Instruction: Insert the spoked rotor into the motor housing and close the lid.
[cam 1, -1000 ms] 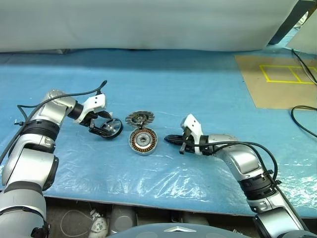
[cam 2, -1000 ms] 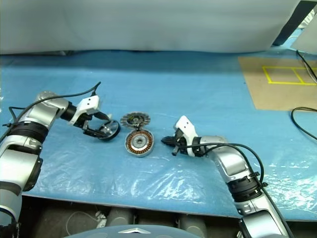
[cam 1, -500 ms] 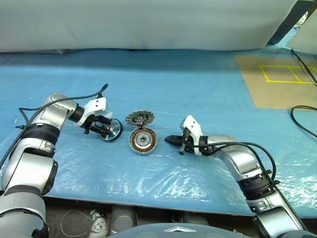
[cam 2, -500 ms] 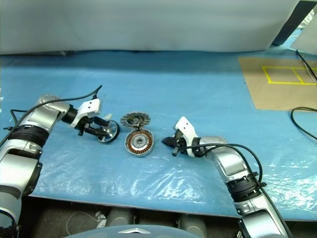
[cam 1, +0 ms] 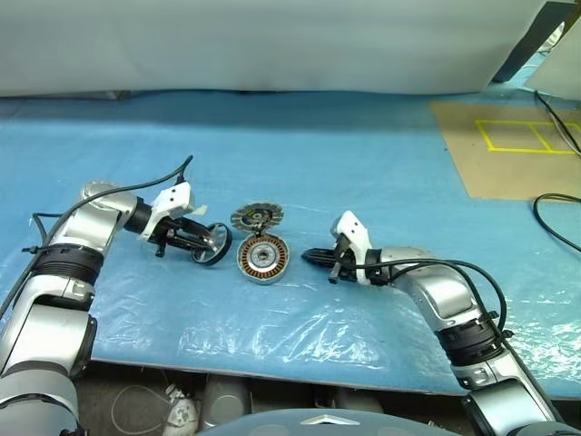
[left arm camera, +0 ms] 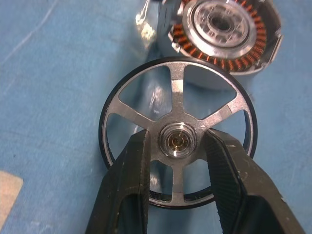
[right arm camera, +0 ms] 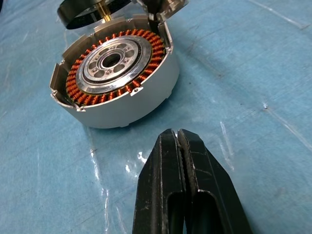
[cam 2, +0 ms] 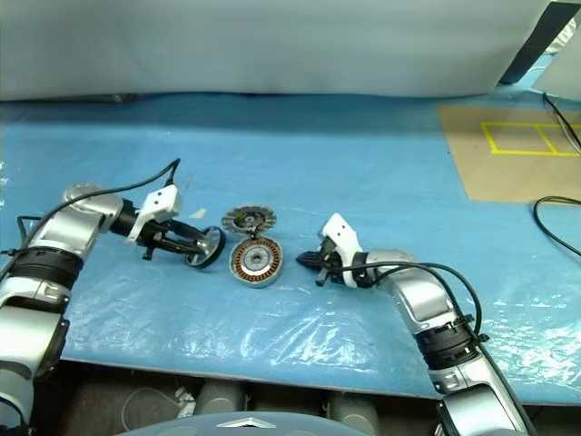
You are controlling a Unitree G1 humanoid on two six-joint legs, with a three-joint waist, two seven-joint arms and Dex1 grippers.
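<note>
The spoked rotor (left arm camera: 178, 141), dark-rimmed with silver spokes, is held tilted in the air just left of the motor housing (cam 1: 262, 258). My left gripper (cam 1: 201, 242) is shut on the rotor, with its fingertips in front of the spokes and clamping the hub on both sides. The housing is a silver puck with copper windings (right arm camera: 114, 68), lying open side up on the blue table. The ribbed lid (cam 1: 256, 216) lies just behind it, touching or nearly so. My right gripper (cam 1: 313, 255) is held shut above the table a short way right of the housing, holding nothing.
Blue cloth under crinkled clear film (cam 1: 300, 327) covers the table. A brown board with yellow tape squares (cam 1: 508, 150) lies at the back right, with a black cable (cam 1: 556, 218) near it. A white sheet hangs along the far edge.
My left gripper has shut on the rotor's hub and moved the rotor a little nearer the housing. The right arm has stayed still.
</note>
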